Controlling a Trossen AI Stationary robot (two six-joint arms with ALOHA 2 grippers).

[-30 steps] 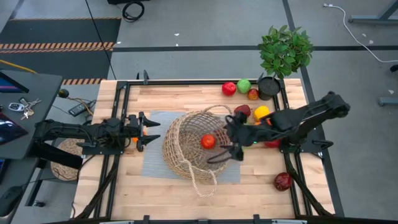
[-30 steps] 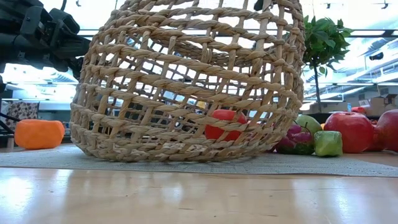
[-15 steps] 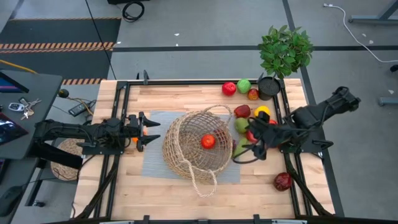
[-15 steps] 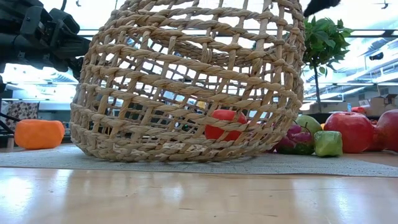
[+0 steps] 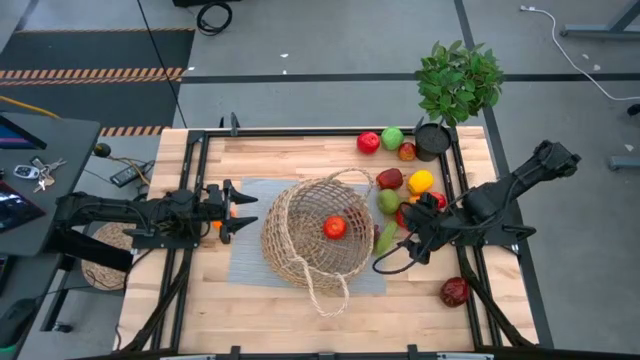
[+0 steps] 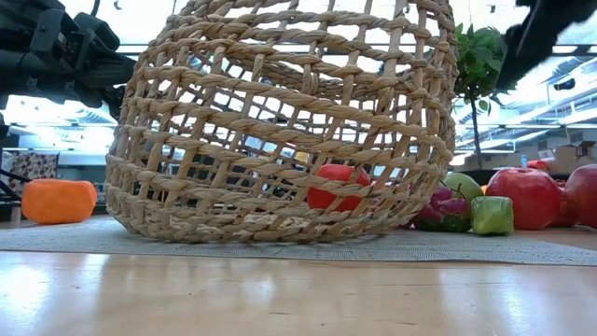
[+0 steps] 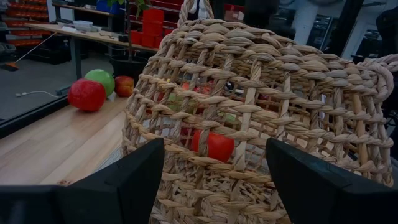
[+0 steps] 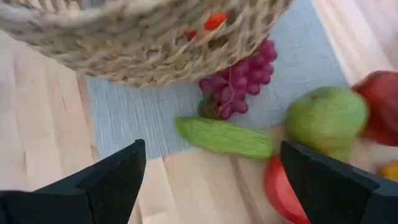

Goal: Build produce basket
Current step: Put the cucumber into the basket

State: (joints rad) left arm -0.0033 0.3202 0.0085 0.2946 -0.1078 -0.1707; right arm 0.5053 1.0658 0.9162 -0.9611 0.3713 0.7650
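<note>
basket [image 5: 318,232] mid-mat; right hand [image 5: 408,247] open beside rim

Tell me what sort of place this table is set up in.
Most likely a robotics lab or workshop. The wooden table sits in a black metal frame on a bare grey floor with hazard-striped tape, and the left wrist view shows red storage bins on shelving behind the wicker basket.

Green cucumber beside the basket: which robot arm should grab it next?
Probably the right. Its gripper hovers open just by the cucumber, while the left gripper waits across the basket.
</note>
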